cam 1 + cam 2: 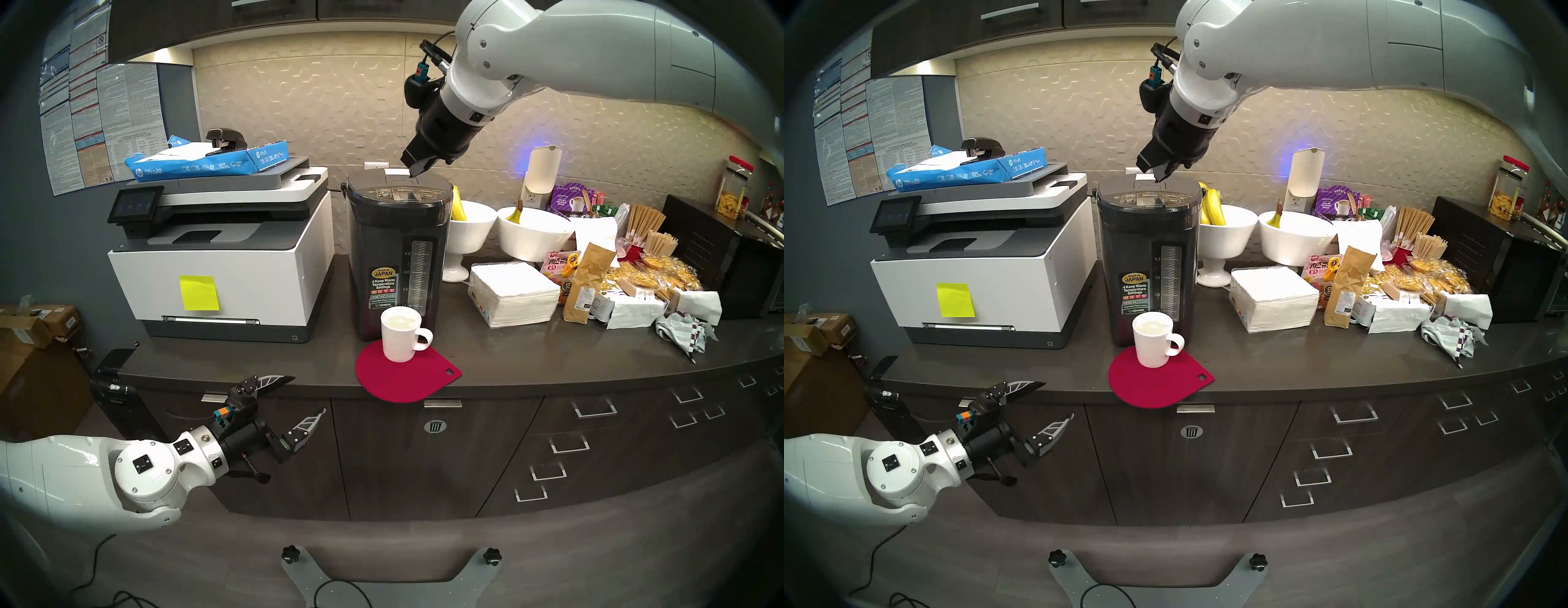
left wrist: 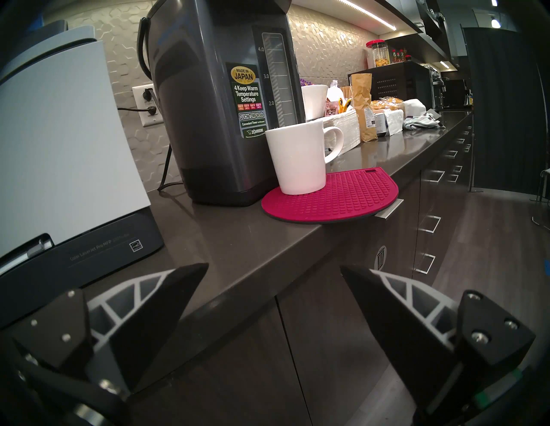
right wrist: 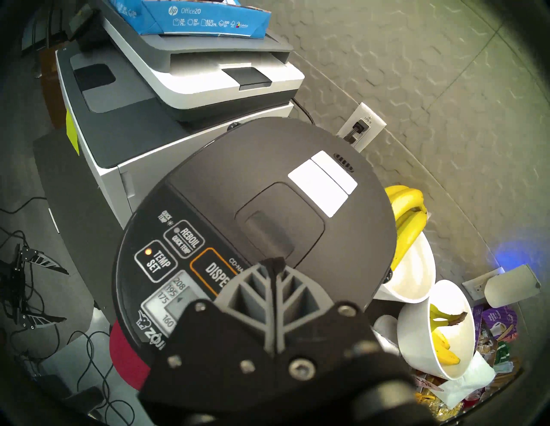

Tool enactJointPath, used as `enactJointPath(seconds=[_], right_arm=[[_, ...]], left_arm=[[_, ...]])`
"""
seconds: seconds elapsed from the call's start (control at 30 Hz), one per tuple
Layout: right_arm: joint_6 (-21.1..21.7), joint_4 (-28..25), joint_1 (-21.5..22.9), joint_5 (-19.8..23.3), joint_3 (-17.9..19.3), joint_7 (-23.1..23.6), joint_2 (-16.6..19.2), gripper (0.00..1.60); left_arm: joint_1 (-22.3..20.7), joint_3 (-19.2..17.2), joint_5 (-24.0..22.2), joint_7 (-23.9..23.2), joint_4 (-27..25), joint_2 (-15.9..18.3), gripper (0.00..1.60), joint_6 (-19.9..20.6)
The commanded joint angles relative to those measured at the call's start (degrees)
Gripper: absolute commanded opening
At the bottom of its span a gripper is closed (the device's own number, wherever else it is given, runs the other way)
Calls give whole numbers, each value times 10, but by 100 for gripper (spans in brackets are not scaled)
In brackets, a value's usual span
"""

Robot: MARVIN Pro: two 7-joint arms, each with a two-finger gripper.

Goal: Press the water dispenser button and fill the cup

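The dark water dispenser (image 1: 396,254) stands mid-counter beside the printer. Its DISPENSE button (image 3: 218,273) sits in the middle of the top panel, partly hidden by my right gripper (image 3: 275,261). That gripper (image 1: 415,172) is shut with nothing in it and hovers just above the lid, a small gap below its tip. The white cup (image 1: 401,334) stands on a red mat (image 1: 407,375) in front of the pot, holding pale liquid near its rim. My left gripper (image 1: 303,397) hangs open and empty below the counter's front edge, left of the cup (image 2: 297,160).
A white-and-grey printer (image 1: 220,250) with a blue paper ream stands left of the pot. Two white footed bowls with bananas (image 1: 469,220), a napkin stack (image 1: 513,293), snack bags and a black microwave (image 1: 721,259) crowd the counter to the right. Drawers run below.
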Motion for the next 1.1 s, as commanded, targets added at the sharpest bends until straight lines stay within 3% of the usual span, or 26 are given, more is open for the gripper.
enactJointPath(seconds=[0.0, 0.47, 0.5, 0.57, 0.63, 0.67, 1.07], right_arm=[[3, 24, 58, 1, 20, 0, 38, 0], [2, 1, 108, 22, 34, -6, 115, 0], [1, -12, 118, 30, 35, -9, 136, 0], [2, -13, 123, 34, 30, -9, 136, 0], [2, -36, 132, 39, 30, -16, 160, 0], [4, -28, 133, 44, 23, -16, 150, 0], [-12, -126, 200, 73, -37, -51, 234, 0]], left_arm=[[-5, -5, 1, 0, -3, -1, 160, -3], [-6, -4, 1, 0, -3, -1, 160, -3], [-6, -4, 1, 0, -3, -1, 160, -3], [-6, -4, 1, 0, -3, -1, 160, -3], [-6, -3, 1, 0, -3, -1, 160, -3], [-6, -3, 1, 0, -3, -1, 160, -3], [-6, -3, 1, 0, -3, -1, 160, -3]])
